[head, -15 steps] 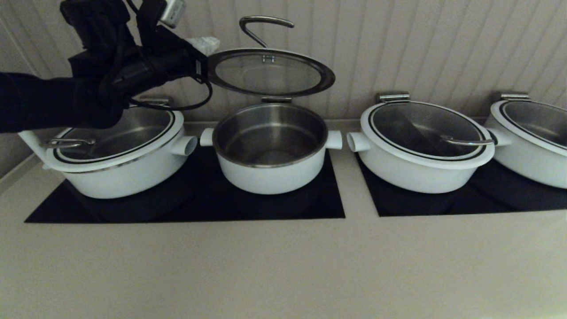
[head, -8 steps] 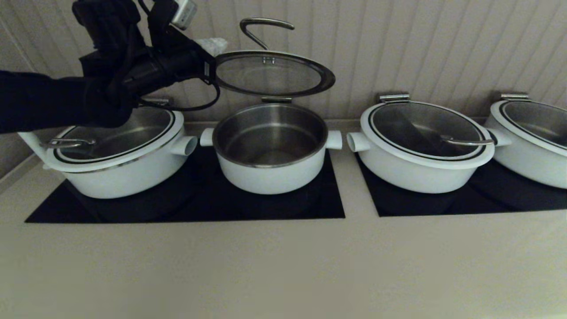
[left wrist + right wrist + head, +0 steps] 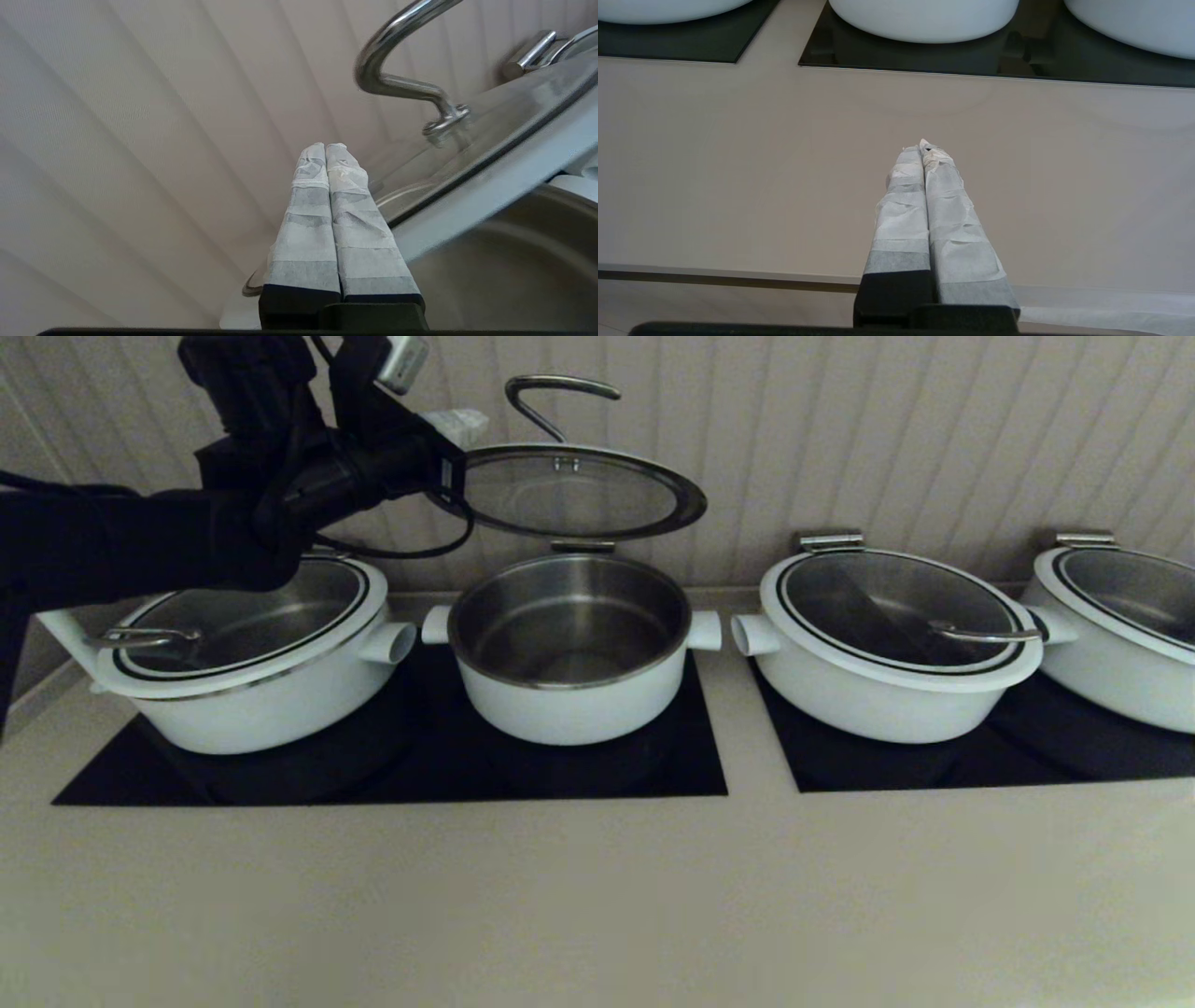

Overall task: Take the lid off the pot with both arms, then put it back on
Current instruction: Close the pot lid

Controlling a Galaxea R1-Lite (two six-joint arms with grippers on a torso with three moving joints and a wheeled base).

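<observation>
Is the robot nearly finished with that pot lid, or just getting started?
About halfway. Done: the lid is up, tilted above the open pot. In hand: the left hand, shut, sits at the lid's left edge; whether it touches is unclear. The right hand is shut, low over the counter, away from the lid. Left: putting the lid back on.
</observation>
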